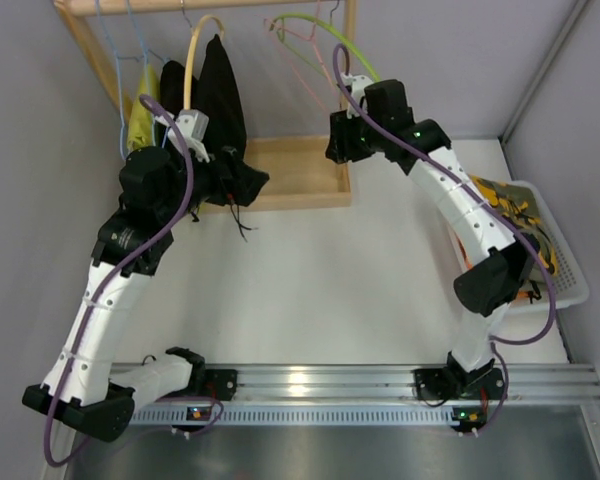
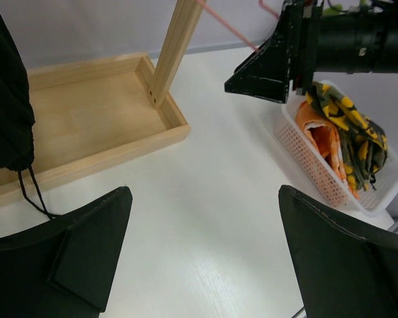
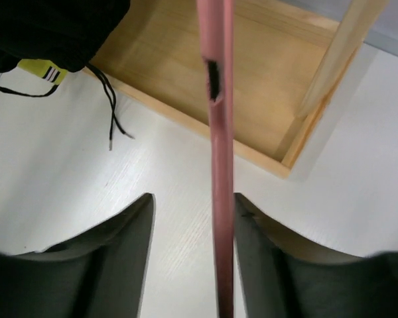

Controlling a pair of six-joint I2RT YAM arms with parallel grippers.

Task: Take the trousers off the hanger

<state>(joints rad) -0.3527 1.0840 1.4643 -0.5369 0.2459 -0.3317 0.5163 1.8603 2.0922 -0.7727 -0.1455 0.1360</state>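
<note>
Straddling the hanger (image 3: 220, 165) just before the wooden rack (image 3: 265, 86), the right jaws stand part-spread, the rod nearer one finger, we note. Left jaws gape empty over the worktop (image 2: 212, 152) before that rack; right of it, the trousers (image 2: 358, 126) lie in a white basket (image 2: 312, 165).

The shallow pale wooden tray (image 2: 86, 112) looks bare and matt to me. Right of it, soft camouflage-print cloth trousers (image 2: 361, 132) lie in a white perforated plastic basket (image 2: 305, 159). Above the tray's near edge I see the thin pale-pink hanger (image 3: 220, 165), smooth-coated with one dark chip. The white table (image 2: 205, 218) around the tray shows faint grain.
</note>
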